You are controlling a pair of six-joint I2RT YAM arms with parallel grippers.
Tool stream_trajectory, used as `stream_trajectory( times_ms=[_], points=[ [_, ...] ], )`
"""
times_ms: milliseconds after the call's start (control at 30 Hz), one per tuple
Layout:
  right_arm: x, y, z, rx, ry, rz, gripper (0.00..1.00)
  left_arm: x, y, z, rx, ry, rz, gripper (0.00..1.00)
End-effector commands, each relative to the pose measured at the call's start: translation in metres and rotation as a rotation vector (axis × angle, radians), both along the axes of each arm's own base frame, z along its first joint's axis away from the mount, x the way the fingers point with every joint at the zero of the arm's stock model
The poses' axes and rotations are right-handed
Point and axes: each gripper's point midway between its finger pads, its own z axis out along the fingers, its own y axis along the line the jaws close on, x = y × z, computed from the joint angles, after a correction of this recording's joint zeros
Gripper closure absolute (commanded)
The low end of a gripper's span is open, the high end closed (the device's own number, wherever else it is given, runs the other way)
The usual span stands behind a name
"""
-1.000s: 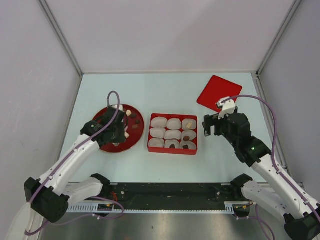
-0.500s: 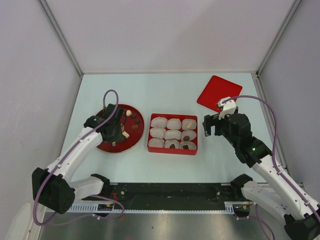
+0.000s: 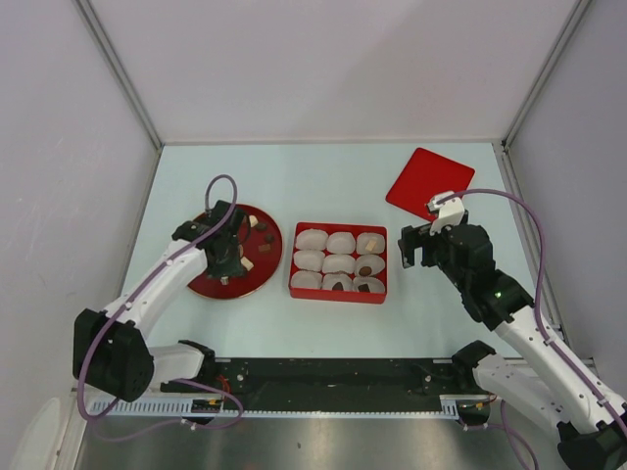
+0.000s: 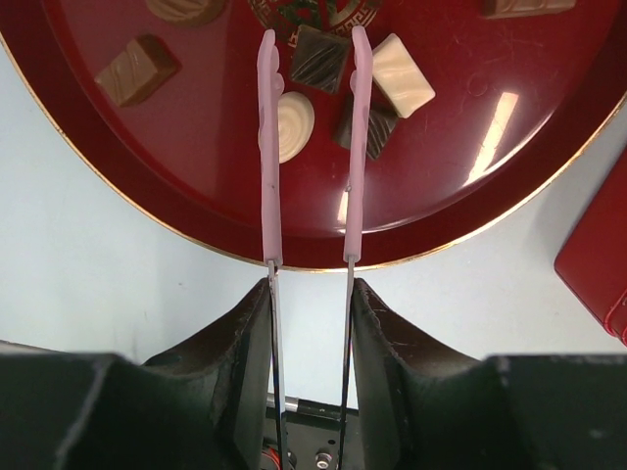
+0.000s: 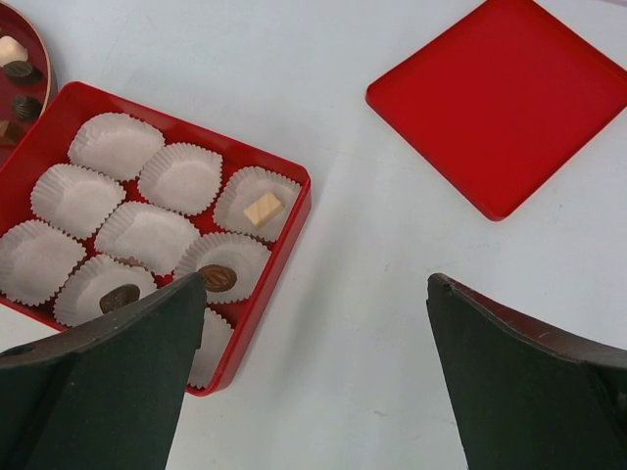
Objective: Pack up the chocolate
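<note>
Left gripper [image 4: 312,294], jaws half-closed on tongs [image 4: 267,147], has advanced over the plate [image 4: 196,215]; tips now straddle a dark chocolate [image 4: 318,57], ready to pinch; right gripper [image 5: 312,294] gapes empty.

Nine cups [image 5: 181,178], several chocolates [image 4: 137,69], one each: box [image 3: 338,297], lid [image 5: 505,103], plate [image 4: 196,186], tongs [image 4: 269,147].

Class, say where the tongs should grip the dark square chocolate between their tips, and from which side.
Pinch the chocolate on its two flat side faces, tongs coming over the near rim of the plate: those faces lie roughly parallel to the tips.
</note>
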Motion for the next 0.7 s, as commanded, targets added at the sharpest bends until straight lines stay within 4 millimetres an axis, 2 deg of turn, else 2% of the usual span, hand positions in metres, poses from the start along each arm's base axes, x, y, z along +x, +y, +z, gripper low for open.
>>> stream_trajectory(
  times_ms=[0,533,667],
  points=[
    [0.003,-0.002,0.013,0.016,-0.054,-0.018,0.00,0.007,0.000,-0.005,-0.010,-0.002,0.007,0.61],
    [0.003,-0.003,0.014,0.017,-0.056,-0.024,0.00,0.007,-0.004,-0.021,-0.021,0.060,-0.007,0.60],
    [0.003,-0.003,0.012,0.015,-0.053,-0.024,0.00,0.006,-0.006,-0.019,-0.031,0.054,-0.011,0.64]
  ],
)
